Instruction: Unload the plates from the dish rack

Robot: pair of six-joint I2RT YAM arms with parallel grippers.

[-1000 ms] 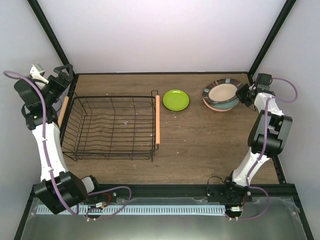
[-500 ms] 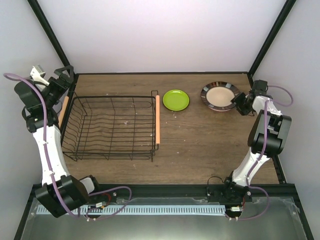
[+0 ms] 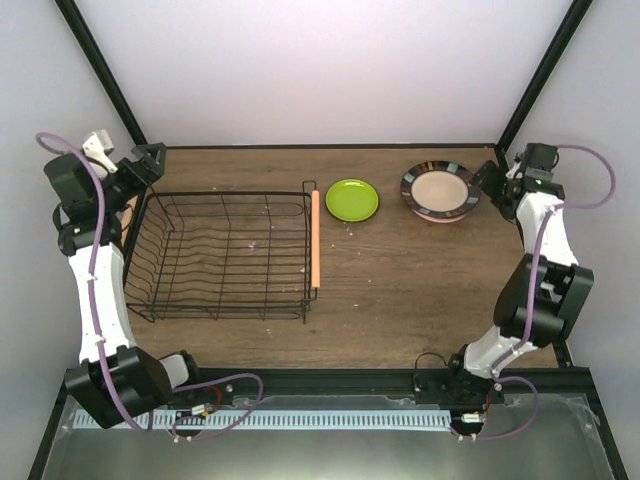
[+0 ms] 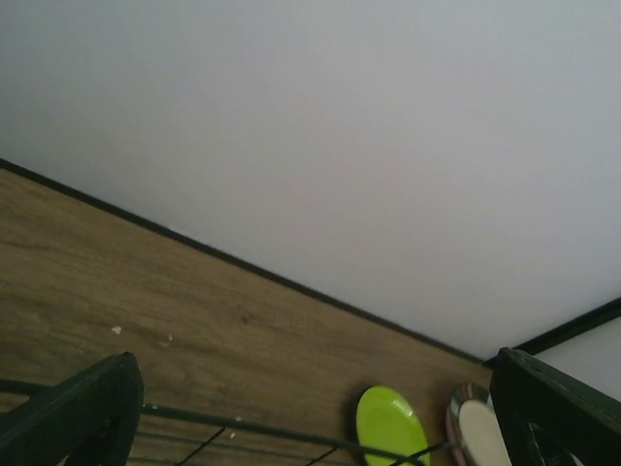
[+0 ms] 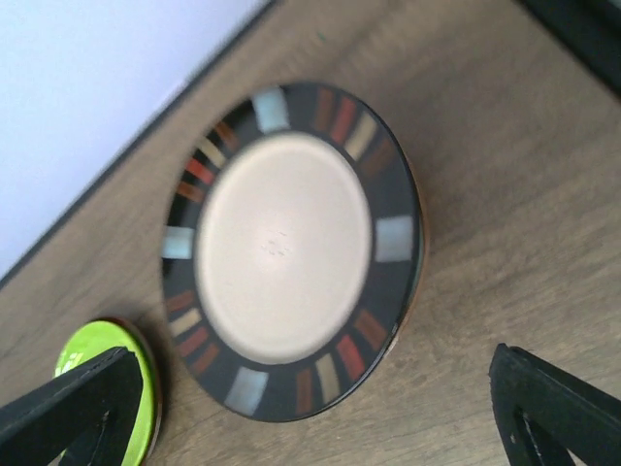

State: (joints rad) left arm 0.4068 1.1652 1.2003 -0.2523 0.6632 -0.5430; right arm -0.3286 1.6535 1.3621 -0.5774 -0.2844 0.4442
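The dish rack [image 3: 225,255] is a black wire basket with light wooden handles at the left of the table, and no plate stands in it. A lime green plate [image 3: 352,199] lies flat just right of it. Farther right lies a dark-rimmed plate with a beige centre [image 3: 438,191], flat and free. My right gripper [image 3: 497,186] is open just off that plate's right edge, not touching it. The right wrist view has the same plate [image 5: 291,248] above and between the spread fingers [image 5: 78,413]. My left gripper [image 3: 142,166] hangs open over the rack's far left corner, holding nothing.
The black frame posts [image 3: 545,75] rise at the back corners, close to both wrists. The rack's right wooden handle [image 3: 315,238] lies next to the green plate. Bare wooden tabletop [image 3: 420,290] stretches in front of the plates.
My right gripper opened and let go of the dark-rimmed plate, which went from tilted to flat, then moved up. My left gripper shifted slightly down and right.
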